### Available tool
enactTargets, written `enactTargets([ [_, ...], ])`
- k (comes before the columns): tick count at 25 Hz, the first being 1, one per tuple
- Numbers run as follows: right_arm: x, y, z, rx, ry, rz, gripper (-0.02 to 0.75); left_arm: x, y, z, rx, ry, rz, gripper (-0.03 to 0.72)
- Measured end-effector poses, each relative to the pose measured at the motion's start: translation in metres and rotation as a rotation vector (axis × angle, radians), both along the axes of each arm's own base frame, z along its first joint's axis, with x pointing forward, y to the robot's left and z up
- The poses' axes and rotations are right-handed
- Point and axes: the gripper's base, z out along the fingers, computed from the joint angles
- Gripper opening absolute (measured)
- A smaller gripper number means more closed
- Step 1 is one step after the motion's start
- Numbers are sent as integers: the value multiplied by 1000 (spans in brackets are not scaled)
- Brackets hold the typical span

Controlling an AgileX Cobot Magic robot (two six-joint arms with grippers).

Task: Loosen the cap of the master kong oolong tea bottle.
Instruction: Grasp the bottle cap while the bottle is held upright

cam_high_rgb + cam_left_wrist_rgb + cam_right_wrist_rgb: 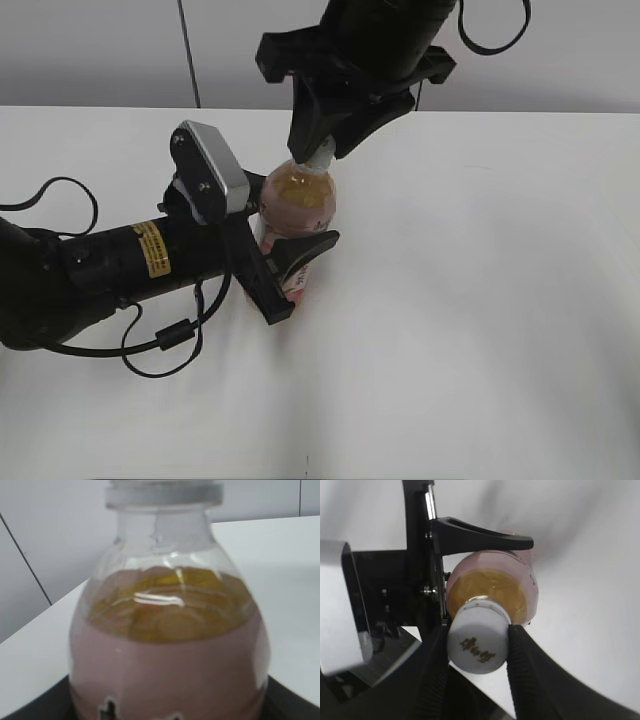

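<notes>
cap (478,645) logo — apparently wrist-view only

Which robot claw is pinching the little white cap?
The right gripper, reaching down from above, pinches the round white plastic cap. The left gripper instead holds the clear amber tea bottle by its body.

Even, bright light washes the white table (480,300), leaving only soft shadows. The left wrist view is blurred (bottle (170,645) too close), with glare streaks on the plastic.
</notes>
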Motion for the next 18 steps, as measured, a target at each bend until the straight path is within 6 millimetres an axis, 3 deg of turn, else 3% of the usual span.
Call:
enactTargets([
  [6,1,0,0,-46,-240,492,281,0,0,0,0,0,0,420],
  [18,7,5,3,-93,-595,1050,277,4,3,1,-21,12,39,420],
])
